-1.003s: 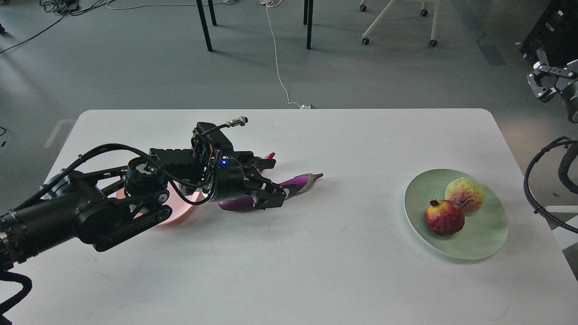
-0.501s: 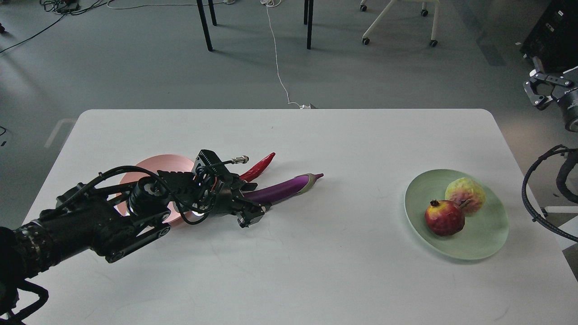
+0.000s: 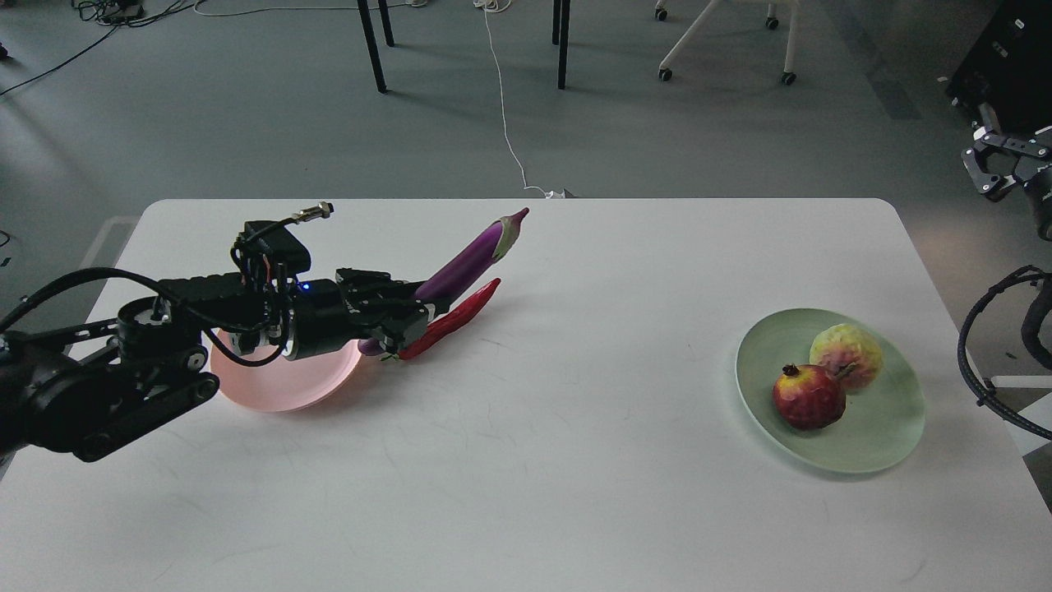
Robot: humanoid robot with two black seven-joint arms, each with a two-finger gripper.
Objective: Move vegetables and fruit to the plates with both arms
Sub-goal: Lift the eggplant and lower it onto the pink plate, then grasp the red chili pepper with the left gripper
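Fruit already plated lower right; eggplant [image 3: 468, 261] held by left end effector [image 3: 393, 316]; chili [image 3: 450, 321] unplated; right end effector open.

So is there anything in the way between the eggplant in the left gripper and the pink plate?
Nothing visible. The left gripper holds the eggplant right beside the pink plate; the chili pepper lies on the far side.

The left gripper [image 3: 408, 316] is closed on the lower end of the eggplant [image 3: 470, 261], which is raised at a tilt above the white table [image 3: 575, 460], cap uppermost. The chili pepper [image 3: 450, 321] lies just beneath it, beside the pink plate [image 3: 283, 393]. The pomegranate [image 3: 808, 396] and the yellow-green ball [image 3: 846, 353] are seen touching on the green plate [image 3: 883, 436].
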